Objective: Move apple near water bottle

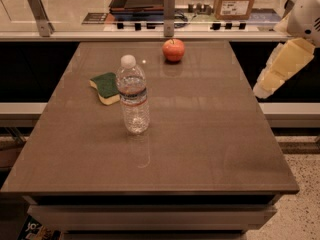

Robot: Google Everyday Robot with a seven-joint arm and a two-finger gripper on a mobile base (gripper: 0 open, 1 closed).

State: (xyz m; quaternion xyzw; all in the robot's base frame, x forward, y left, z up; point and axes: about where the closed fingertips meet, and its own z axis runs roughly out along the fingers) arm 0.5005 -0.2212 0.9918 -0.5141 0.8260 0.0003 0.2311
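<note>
I see the tall clear ribbed plastic water bottle [134, 96] standing nearest me; the small round red apple [173, 49] sits at the far edge, well apart; the job is not started; my gripper [272, 76] hangs off to the right, holding nothing; it is open.

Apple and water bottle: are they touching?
Apart. Camera view shows bare table between apple and water bottle; gripper hangs off the table's right edge.

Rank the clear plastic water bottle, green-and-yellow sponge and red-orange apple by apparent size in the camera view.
1. Clear plastic water bottle.
2. Green-and-yellow sponge and red-orange apple: look alike, and the apple sits farther back, so unranked.
The gripper hangs beyond the table's right edge.
</note>
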